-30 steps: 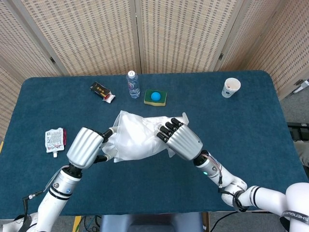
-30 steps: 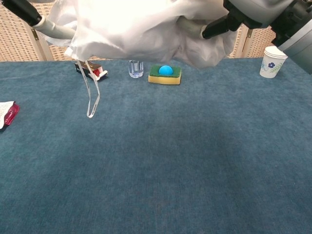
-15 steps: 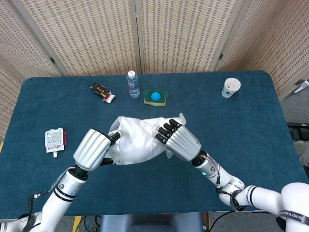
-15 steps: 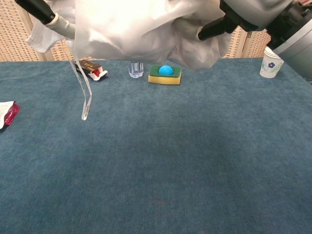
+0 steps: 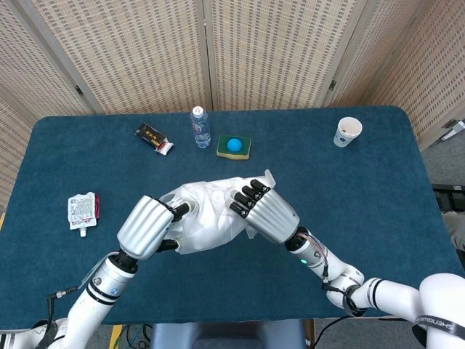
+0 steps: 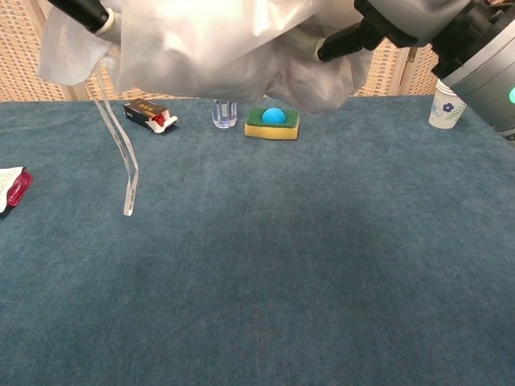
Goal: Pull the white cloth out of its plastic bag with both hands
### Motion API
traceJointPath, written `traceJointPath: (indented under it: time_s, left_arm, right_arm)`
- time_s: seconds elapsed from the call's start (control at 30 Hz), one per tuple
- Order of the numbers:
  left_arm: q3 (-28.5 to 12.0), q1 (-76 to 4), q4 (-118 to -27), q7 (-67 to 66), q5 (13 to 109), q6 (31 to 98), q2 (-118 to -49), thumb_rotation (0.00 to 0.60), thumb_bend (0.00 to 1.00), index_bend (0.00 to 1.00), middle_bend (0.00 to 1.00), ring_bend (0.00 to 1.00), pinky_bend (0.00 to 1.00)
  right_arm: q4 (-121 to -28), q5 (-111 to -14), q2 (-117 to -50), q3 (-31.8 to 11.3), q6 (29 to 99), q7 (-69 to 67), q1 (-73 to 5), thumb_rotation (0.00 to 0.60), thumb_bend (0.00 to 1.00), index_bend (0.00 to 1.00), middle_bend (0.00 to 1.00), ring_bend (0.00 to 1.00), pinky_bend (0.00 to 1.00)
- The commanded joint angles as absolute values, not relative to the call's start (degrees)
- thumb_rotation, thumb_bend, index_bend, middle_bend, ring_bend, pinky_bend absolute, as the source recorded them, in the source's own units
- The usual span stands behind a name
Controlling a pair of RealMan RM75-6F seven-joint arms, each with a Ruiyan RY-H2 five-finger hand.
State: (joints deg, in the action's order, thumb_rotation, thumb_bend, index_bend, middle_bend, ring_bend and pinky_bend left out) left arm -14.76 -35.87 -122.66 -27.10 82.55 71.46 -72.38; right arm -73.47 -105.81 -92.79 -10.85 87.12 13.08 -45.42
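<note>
Both hands hold a crumpled bundle, the clear plastic bag [image 5: 211,218] with the white cloth inside, lifted above the blue table. My left hand [image 5: 149,227] grips the bundle's left end. In the chest view a flap of white cloth [image 6: 68,52] pokes out there, beside the left hand's dark fingers [image 6: 80,11]. My right hand [image 5: 265,212] grips the bag's right side from above, fingers curled into the plastic; in the chest view the right hand [image 6: 402,20] is at the top right. The plastic bag [image 6: 241,48] fills the top of that view. A clear plastic strap [image 6: 121,165] dangles from it.
At the back of the table [image 5: 378,189] stand a small water bottle [image 5: 200,126], a yellow-green sponge with a blue ball [image 5: 233,146], a dark small box [image 5: 154,137] and a paper cup [image 5: 348,131]. A red-white pouch [image 5: 82,210] lies at the left.
My left hand has moved right, toward the right hand, bunching the bundle. In the chest view more white cloth shows at the left end, and the strap hangs lower.
</note>
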Motion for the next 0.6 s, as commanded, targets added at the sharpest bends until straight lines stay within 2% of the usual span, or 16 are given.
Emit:
traceJointPath:
  time_s: [0.03,0.27,0.4,0.5,0.6]
  left_arm:
    - [-14.58,-35.85,-122.54,-26.89,83.05,71.93,-72.68,0.6,0.33,0.54,1.0,0.99,1.0]
    - [-14.22,-35.67,-122.12,-27.82,83.63,73.17,-73.68,0.6,0.37,0.63,1.0,0.99,1.0]
    - [-14.04,-35.48,-122.23,-28.27,83.7,73.77,-74.13,0.6,0.45,0.64,1.0,0.99,1.0]
    - [-13.78,-35.33,-122.16,-28.7,84.0,74.2,-74.49,0.6,0.56,0.65,1.0,1.0,1.0]
    - [-13.58,-35.16,-121.71,-29.09,84.34,74.72,-75.01,0.6,0.58,0.66,1.0,1.0,1.0]
  right_arm:
    - [-73.43,-105.78,-92.83,-10.85,87.1,13.05,-45.44,0.6,0.65,0.61,0.7,0.64,0.64]
    - [-73.34,-105.68,-93.01,-10.82,86.94,13.01,-45.53,0.6,0.65,0.61,0.7,0.64,0.64]
    - [-73.5,-105.74,-92.86,-10.9,86.8,13.21,-45.69,0.6,0.65,0.61,0.69,0.64,0.64]
    - [-73.76,-105.69,-92.64,-10.87,86.53,13.44,-45.73,0.6,0.65,0.61,0.69,0.64,0.64]
    - [-73.96,-105.66,-92.55,-10.66,86.32,13.61,-45.65,0.6,0.65,0.61,0.69,0.64,0.64]
